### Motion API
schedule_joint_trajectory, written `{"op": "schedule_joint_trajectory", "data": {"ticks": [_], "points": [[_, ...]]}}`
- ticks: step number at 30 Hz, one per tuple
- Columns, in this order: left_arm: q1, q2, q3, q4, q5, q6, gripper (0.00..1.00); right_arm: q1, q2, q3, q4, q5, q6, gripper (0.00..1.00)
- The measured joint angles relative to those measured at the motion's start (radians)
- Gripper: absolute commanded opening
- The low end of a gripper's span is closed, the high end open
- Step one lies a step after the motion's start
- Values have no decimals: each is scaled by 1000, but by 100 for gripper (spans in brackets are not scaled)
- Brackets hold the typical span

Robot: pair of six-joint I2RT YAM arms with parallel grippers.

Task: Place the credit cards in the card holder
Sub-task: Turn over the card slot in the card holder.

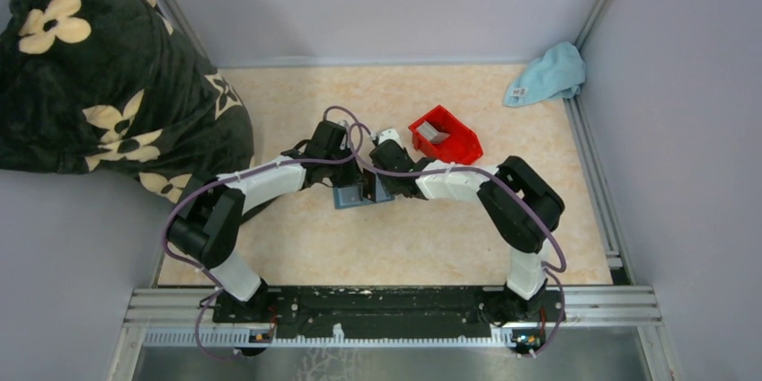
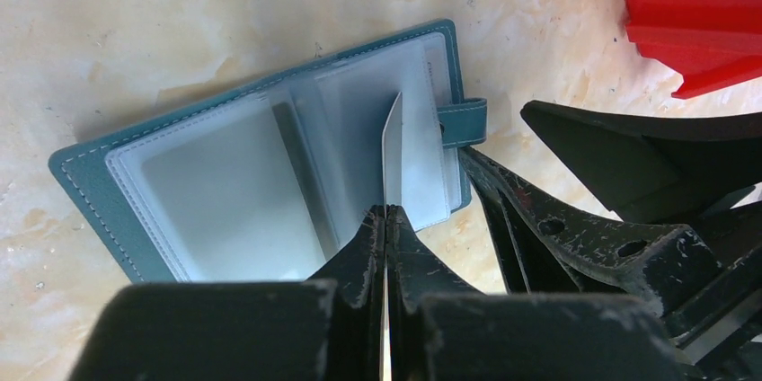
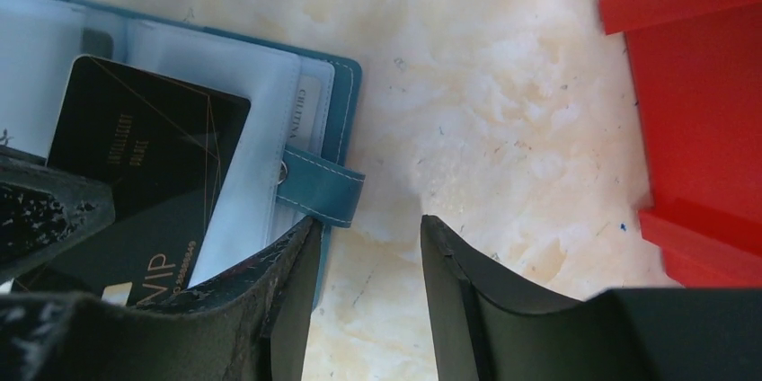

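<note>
While the card holder (image 2: pixel 225 183) lies open on the desk (image 1: pixel 404 246), long axis from 8 to 2 o'clock in the left wrist view, a credit card (image 2: pixel 392 152) stands edge-on over its right page, tip toward 12 — pinched by the left hand (image 2: pixel 386 219). The right hand (image 3: pixel 367 246), fingers apart and empty, rests at 3 o'clock by the snap tab (image 3: pixel 319 188); the left looks better placed to insert.

open card holder (image 2: pixel 216 183) under dark card (image 3: pixel 135 165)
</note>
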Motion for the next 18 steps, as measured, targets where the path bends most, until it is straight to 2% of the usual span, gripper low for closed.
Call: {"op": "schedule_joint_trajectory", "data": {"ticks": [12,18], "points": [[0,2,-3,13,-1,-3,0,18,27,-37,157,165,-31,46],[0,6,-3,16,0,-3,0,23,33,-48,177,253,-29,46]]}}
